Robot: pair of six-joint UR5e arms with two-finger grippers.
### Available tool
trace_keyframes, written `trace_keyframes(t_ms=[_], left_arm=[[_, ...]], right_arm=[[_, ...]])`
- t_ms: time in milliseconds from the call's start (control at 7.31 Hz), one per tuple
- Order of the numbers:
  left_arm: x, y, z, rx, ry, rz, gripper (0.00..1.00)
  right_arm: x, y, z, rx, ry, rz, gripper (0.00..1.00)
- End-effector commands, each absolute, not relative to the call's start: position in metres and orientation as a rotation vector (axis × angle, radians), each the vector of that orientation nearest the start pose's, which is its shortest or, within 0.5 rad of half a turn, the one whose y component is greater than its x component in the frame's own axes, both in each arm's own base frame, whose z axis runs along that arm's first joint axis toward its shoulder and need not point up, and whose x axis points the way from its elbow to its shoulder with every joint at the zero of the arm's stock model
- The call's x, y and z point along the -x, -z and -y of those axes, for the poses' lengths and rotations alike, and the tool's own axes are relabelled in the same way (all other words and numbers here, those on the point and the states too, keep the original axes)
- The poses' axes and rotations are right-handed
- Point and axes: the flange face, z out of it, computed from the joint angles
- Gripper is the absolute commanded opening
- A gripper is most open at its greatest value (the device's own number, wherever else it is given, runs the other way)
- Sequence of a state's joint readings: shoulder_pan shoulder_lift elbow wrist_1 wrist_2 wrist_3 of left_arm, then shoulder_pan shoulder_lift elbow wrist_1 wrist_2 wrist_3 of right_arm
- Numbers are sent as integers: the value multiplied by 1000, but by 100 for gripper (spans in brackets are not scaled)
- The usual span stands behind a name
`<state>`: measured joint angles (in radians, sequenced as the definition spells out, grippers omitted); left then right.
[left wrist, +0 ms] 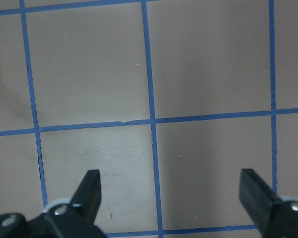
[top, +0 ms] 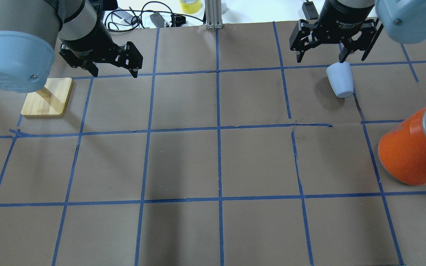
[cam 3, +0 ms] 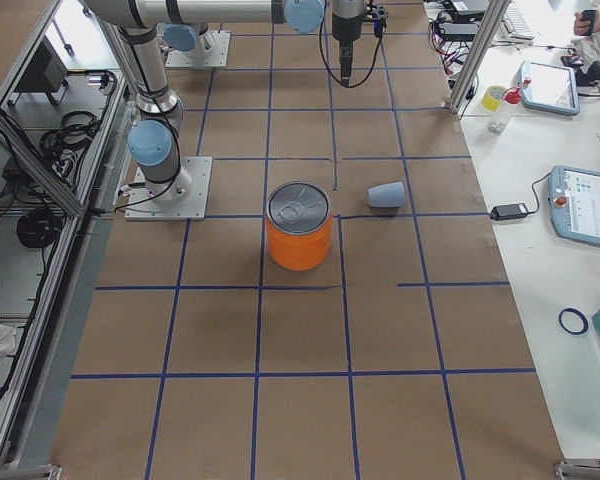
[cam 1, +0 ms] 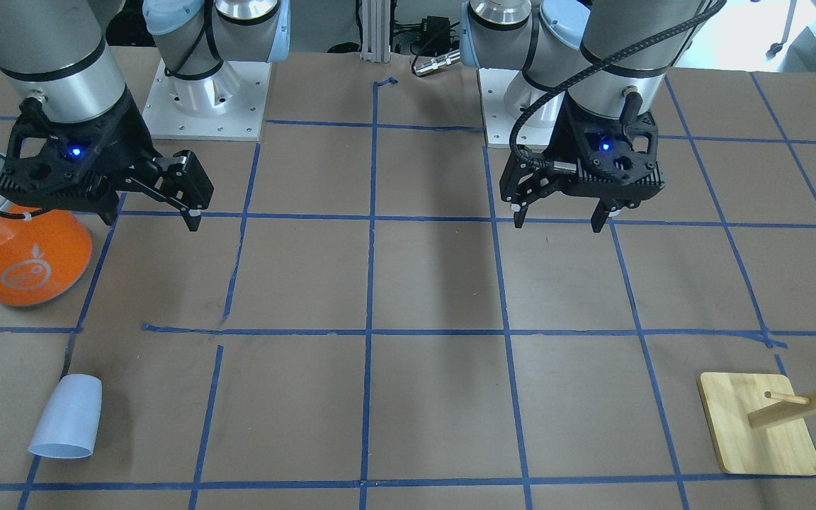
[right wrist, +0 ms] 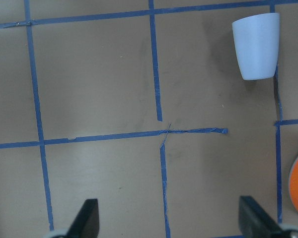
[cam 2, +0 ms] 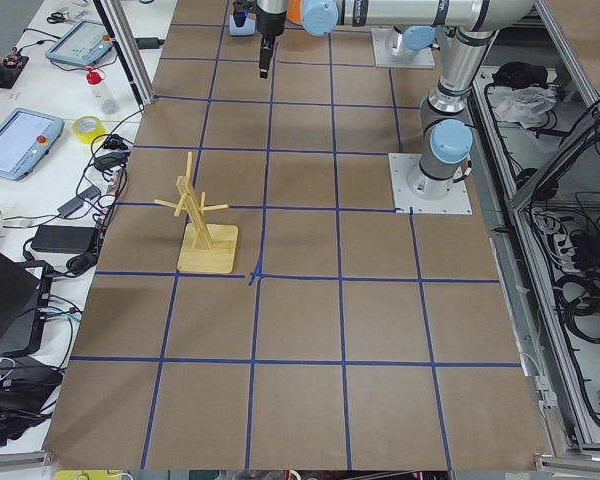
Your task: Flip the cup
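Plainly, nothing of the flip is done yet. The right tool [cam 1: 153,212] and the left tool [cam 1: 561,218] hang above the brown paper-covered worktop [cam 1: 436,283] with its grid of blue tape lines [cam 1: 372,212]. Each has its fingers spread wide with nothing between them. Nearer the robot's bases on the right stands a large orange can-shaped container with a silver top [cam 1: 22,258], upright. Farthest out on the right, the small pale lavender-blue tapered plastic cup [cam 1: 66,418] lies on its side, well apart from the container, its wider end pointing away from the robot. On the far left is a pale wooden peg stand on a square base [cam 1: 758,432]. I judge the whole job is left: the right tool, the closer one, would need to reach out, close on the cup, turn it and set it standing. The overhead view makes a right finger seem to touch the cup's rim, but the front-facing view shows them well apart. The right wrist view holds the cup in its upper right corner and a sliver of the container at its right edge. The left wrist view shows only tape, paper and a strip of wood. The exterior right view makes the cup's lying posture clearest.
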<state>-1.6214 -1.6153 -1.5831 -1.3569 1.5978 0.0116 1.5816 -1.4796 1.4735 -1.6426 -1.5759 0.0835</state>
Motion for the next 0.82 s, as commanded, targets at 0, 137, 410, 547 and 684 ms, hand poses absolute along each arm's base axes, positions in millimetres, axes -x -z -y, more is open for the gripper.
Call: trace_keyframes(t_ms=[0,137,410,547,684], left_arm=[[157,-482,517,-94,244,-3105,100],[157,-481,517,-94,242,-3106,100],[157,-482,517,-94,244,-3105,100],[158,-481,517,-94,242,-3106,100],[157,-480,517,-90,240,-3108,100]], right_arm=[[-139,-496,538,-113,125,-3138,100],[-138,-497,536,-114,126,-3141,100],[-138,-498,535,-112,126,-3143,100],[-138,-498,535,-116,128,-3141,100],[-138,-494,536,-116,109,-3142,100]])
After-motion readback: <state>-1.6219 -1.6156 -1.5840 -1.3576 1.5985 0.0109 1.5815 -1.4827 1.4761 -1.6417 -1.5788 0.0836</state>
